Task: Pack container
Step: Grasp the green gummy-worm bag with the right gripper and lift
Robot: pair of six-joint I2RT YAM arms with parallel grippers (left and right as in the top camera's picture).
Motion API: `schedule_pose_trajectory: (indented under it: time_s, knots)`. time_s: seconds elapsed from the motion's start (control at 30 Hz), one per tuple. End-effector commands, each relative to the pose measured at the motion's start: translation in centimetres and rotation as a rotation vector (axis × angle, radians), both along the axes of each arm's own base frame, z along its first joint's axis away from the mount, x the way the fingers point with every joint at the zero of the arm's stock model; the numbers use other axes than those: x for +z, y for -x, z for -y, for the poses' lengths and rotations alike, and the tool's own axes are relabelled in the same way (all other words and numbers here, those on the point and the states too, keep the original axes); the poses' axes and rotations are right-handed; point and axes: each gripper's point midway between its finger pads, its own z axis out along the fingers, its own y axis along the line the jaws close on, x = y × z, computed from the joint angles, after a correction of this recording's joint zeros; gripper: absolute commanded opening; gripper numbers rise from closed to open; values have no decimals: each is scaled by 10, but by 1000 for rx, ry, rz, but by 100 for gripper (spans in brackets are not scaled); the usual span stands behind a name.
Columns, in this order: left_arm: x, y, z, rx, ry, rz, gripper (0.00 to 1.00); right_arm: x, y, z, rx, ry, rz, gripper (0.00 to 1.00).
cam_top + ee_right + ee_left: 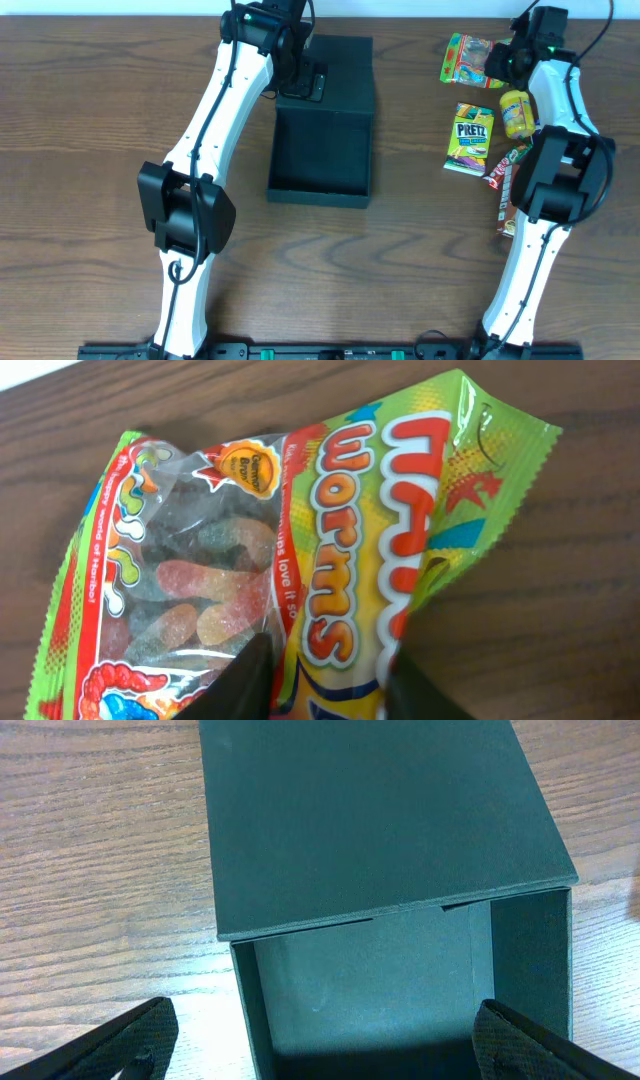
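overhead: one container [322, 130], dark and matte, sits centre-left on the table [90, 90] with its flap lid laid back flat on the far side, so the mouth faces up, ready to be loaded. nothing shows inside it. the left gripper [303, 82] hangs over the hinge end, probably to steady the box or keep the flap down. the snacks lie well apart from the box, on the right: one gummy worms packet [468, 60] with the right gripper [497, 62] on it, one pretz packet [470, 138], one yellow packet [516, 112], and red stick packets [505, 168] half under the right arm, one or two, cannot tell. left wrist: the lid and the empty cavity of the container [380, 820] fill the view; the left gripper [325, 1020] is spread wide, a finger at each bottom corner, holding nothing. right wrist: the right gripper [330, 660] is pinched on the near edge of the gummy worms packet [300, 540], the foil bunched up between both fingers [250, 680], a grip by the seam, likely chosen because the flat bag gives little else to take. judged step: picking up the first snack; packing barely begun.
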Motion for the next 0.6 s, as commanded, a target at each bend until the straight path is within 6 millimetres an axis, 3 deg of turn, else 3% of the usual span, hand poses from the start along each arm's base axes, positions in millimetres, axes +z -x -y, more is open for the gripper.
schedule_pose_trajectory:
  time_s: [0.0,0.13,0.27,0.4,0.57]
  knots:
    - [2,-3,-3,14,3,5,96,-21,4,-4,7,0,-39,22]
    - [2,-4,-5,19,-6,9,96,-12,0,-10,31,-31,-17,7]
    - [1,-7,-13,36,-53,26,95,20,-11,-17,62,-57,51,1]
    - [2,-10,-21,52,-95,43,95,86,-19,-37,190,-52,147,1]
    - [5,-18,-36,103,-98,57,98,158,1,-77,393,43,183,1]
